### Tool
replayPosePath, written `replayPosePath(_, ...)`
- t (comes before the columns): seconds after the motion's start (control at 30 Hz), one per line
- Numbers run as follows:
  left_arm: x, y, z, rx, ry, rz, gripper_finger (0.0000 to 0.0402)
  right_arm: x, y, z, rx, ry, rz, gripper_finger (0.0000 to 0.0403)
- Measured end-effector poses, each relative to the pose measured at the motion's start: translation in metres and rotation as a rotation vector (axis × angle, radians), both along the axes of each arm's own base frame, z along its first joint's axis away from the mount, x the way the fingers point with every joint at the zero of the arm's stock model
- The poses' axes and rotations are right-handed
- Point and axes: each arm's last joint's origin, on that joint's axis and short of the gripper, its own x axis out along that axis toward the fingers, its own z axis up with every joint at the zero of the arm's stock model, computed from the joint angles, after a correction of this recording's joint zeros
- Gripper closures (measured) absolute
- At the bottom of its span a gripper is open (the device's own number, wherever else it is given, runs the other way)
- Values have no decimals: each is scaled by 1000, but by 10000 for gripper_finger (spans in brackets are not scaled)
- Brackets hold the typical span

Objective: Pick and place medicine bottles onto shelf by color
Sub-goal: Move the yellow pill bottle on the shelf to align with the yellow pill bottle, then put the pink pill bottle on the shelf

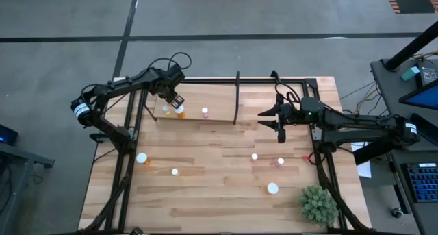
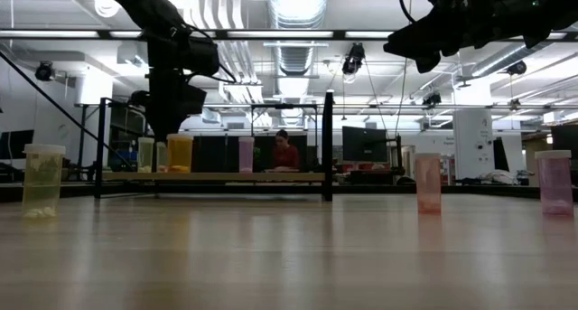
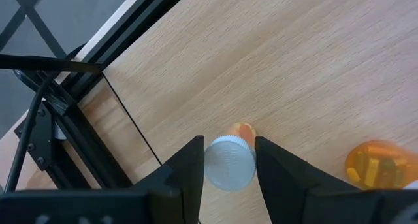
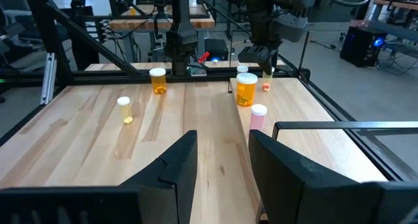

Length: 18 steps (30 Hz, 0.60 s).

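No text, label, brand, number or sign can be read in any view. The medicine bottles (image 4: 247, 90) carry no legible print on their bodies or caps, and the shelf (image 1: 195, 101) and desk (image 1: 219, 187) are bare wood. Screens and equipment in the room behind are too far off to make out any writing.

orange bottle (image 4: 246, 89) beside pink bottle (image 4: 258, 116) (shelf (image 4: 307, 110)), fingers (image 4: 173, 165) apart

The left end effector (image 3: 228, 168) hides most of a small bottle (image 3: 230, 161); another orange bottle (image 3: 379, 164) is cut off at the edge.
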Motion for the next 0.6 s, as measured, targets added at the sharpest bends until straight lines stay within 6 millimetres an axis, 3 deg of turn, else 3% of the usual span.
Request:
replayPosePath(0.4, -1, -1, 1, -9, 14, -45, 215, 0, 0, 0, 14, 0, -2, 275)
replayPosePath(0.6, -4, -3, 21, 35, -27, -56, 207, 0, 0, 3, 85, -13, -13, 275)
